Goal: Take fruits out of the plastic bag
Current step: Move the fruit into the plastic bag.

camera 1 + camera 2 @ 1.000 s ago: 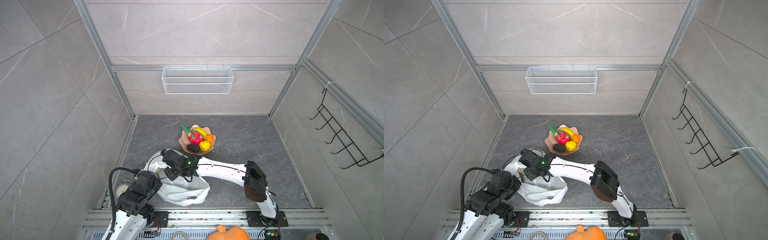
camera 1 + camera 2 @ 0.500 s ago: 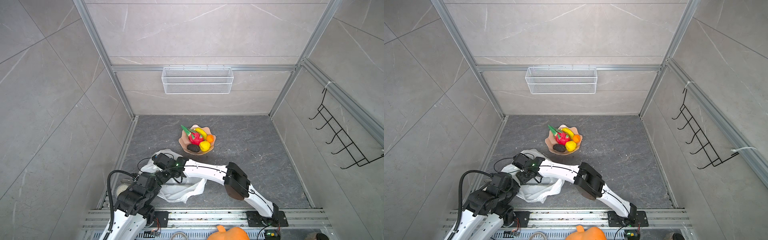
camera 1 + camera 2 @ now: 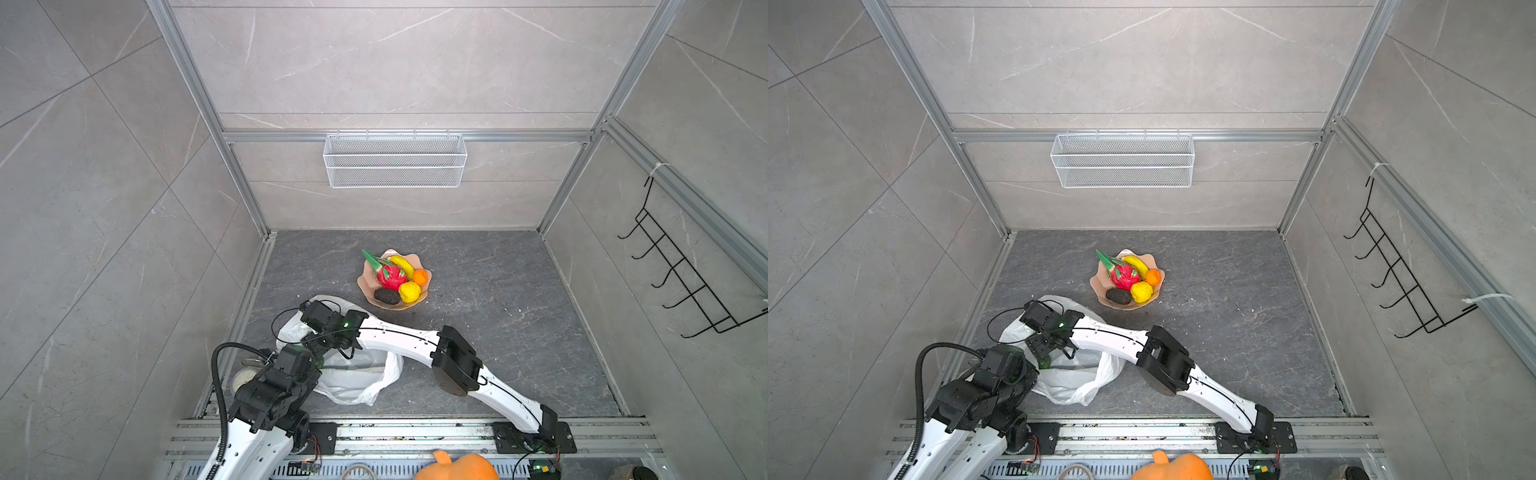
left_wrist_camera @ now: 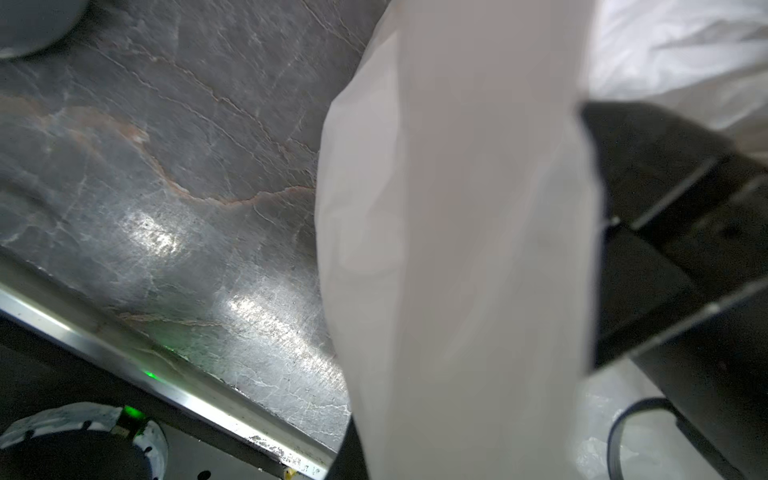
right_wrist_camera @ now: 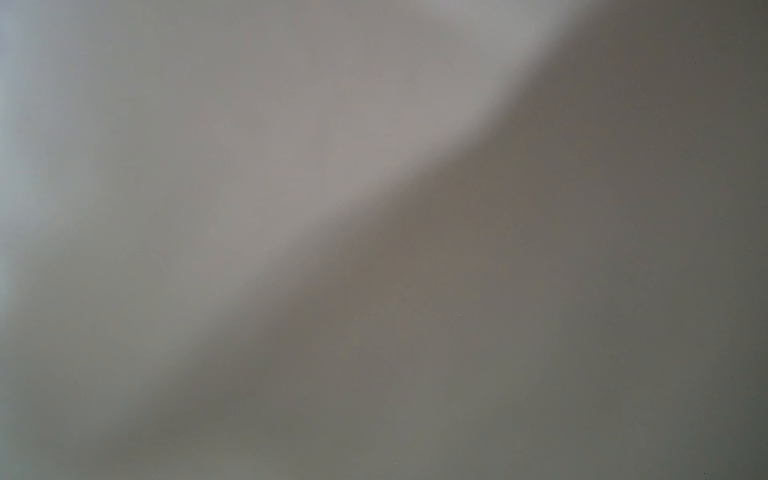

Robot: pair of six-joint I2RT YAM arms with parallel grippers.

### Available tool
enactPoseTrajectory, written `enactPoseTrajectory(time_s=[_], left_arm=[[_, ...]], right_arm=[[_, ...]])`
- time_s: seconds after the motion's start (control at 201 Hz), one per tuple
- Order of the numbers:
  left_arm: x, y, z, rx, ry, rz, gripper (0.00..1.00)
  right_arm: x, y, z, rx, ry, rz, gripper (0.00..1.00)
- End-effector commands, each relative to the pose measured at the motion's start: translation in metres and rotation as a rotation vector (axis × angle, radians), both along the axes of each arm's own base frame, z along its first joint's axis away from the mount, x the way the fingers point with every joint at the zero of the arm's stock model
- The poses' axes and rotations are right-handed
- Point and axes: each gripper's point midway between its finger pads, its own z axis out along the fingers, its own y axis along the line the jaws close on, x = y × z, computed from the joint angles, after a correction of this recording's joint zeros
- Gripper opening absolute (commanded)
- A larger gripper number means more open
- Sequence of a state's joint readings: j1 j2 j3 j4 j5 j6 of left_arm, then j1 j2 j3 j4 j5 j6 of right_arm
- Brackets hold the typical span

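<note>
The white plastic bag [image 3: 357, 382] [image 3: 1071, 382] lies crumpled at the front left of the floor. My right gripper [image 3: 328, 349] [image 3: 1050, 349] reaches down into its mouth; plastic hides the jaws. Blurred bag film [image 5: 291, 166] fills the right wrist view. My left gripper [image 3: 311, 360] [image 3: 1027, 365] is at the bag's near left edge, shut on a taut band of the plastic bag [image 4: 457, 249]. In the peach bowl [image 3: 363, 282] lie fruits: a dragon fruit [image 3: 388, 274], banana [image 3: 402, 265], orange [image 3: 420, 276], lemon [image 3: 409, 292] and a black one [image 3: 386, 296]. A green fruit in the bag is partly hidden.
A wire basket [image 3: 395, 160] hangs on the back wall and a black hook rack [image 3: 681, 282] on the right wall. An orange pumpkin shape [image 3: 457, 467] sits at the front edge. An aluminium rail [image 3: 249, 299] borders the floor on the left.
The right arm has lowered and swung left, carrying its gripper down into the bag's mouth. The left arm has stayed at the bag's edge.
</note>
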State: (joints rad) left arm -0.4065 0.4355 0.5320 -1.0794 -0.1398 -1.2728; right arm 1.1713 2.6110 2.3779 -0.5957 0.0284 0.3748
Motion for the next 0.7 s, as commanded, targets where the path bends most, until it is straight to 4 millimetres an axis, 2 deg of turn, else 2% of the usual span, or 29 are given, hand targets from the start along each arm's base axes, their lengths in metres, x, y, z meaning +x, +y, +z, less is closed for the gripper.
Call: enactPoseTrajectory(time_s=[0.0, 0.129, 0.149, 0.164, 0.398, 0.423, 0.587, 0.697], left_arm=[[-0.013, 0.007, -0.005, 0.031, 0.06, 0.008, 0.0], [-0.013, 0.006, -0.006, 0.026, 0.054, 0.008, 0.0], [-0.013, 0.006, -0.006, 0.027, 0.053, 0.006, 0.0], [-0.013, 0.006, -0.005, 0.027, 0.052, 0.005, 0.0], [-0.011, 0.005, -0.006, 0.024, 0.048, -0.002, 0.0], [-0.01, 0.004, -0.005, 0.024, 0.046, -0.003, 0.0], [-0.011, 0.004, -0.005, 0.021, 0.044, -0.006, 0.0], [-0.011, 0.004, -0.005, 0.019, 0.04, -0.007, 0.0]], right_arm=[[0.015, -0.002, -0.012, -0.027, -0.033, -0.064, 0.75], [0.024, -0.003, -0.016, -0.047, -0.066, -0.092, 0.85], [0.024, -0.003, -0.018, -0.052, -0.069, -0.094, 0.97], [0.024, -0.003, -0.019, -0.055, -0.072, -0.094, 0.99], [0.031, -0.001, -0.035, -0.08, -0.098, -0.101, 1.0], [0.032, 0.005, -0.026, -0.047, -0.103, -0.094, 1.0], [0.036, 0.015, -0.035, -0.015, -0.084, -0.075, 0.98], [0.042, 0.02, -0.035, 0.018, -0.074, -0.061, 0.95]])
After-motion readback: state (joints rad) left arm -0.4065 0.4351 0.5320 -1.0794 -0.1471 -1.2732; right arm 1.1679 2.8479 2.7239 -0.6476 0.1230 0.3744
